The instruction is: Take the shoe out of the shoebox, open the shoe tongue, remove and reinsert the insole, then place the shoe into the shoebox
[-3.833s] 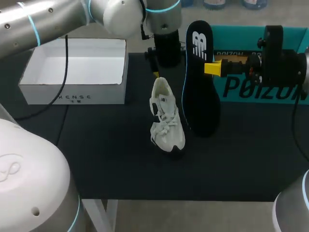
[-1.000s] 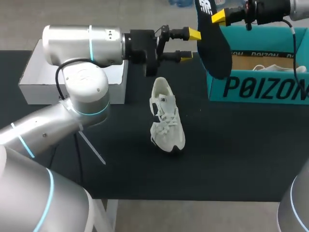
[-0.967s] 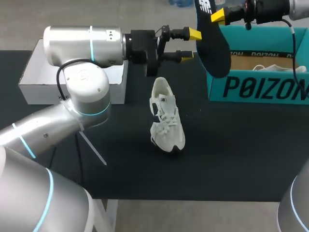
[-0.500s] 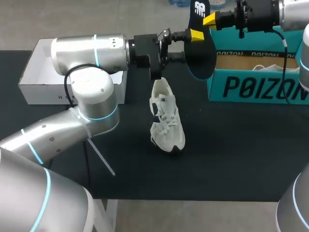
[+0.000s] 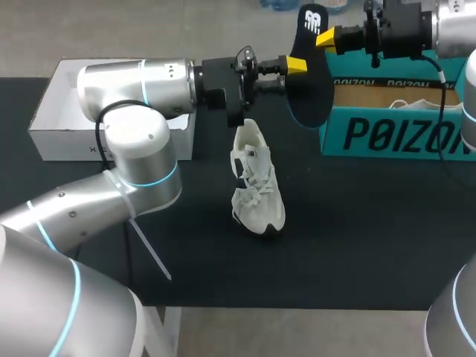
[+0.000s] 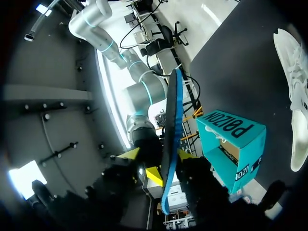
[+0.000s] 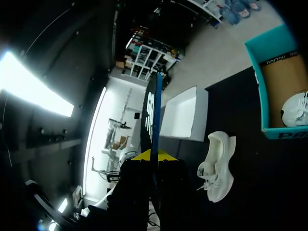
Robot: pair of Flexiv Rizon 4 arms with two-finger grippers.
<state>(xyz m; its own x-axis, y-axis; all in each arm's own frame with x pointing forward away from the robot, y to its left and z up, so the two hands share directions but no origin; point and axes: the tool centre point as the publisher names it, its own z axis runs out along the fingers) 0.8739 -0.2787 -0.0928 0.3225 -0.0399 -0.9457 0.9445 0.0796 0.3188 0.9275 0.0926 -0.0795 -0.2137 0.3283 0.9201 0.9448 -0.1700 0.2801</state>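
Since the earliest frame the insole (image 5: pixel 312 82) has gone from being held up beside the shoe (image 5: pixel 255 178) to being held slightly lower, over the counter's (image 5: pixel 357 238) far side, and the left arm has swung from above the shoe to lie level, reaching toward it. In the last half second the insole has edged slightly toward the shoebox (image 5: pixel 401 134); the shoe has not shifted.

Dark with a blue edge, the insole hangs nearly upright in the air, its toe end pointing down, between the two pincers and just in front of the teal shoebox's near corner. The right pincer (image 5: pixel 325 39) is clamped on its upper end; in the right wrist view the insole's thin edge rises straight out from between the yellow tips. The left pincer (image 5: pixel 288 73) comes in from the other side with its fingers apart, straddling the insole's edge; the left wrist view shows the insole running between the two fingers.

Below them the pale shoe lies on the dark counter, heel toward the far side, laces loose, apart from both pincers. A second pale shoe (image 5: pixel 428 106) sits inside the open shoebox. An open white box (image 5: pixel 74 145) stands at the counter's far left, behind the left arm.
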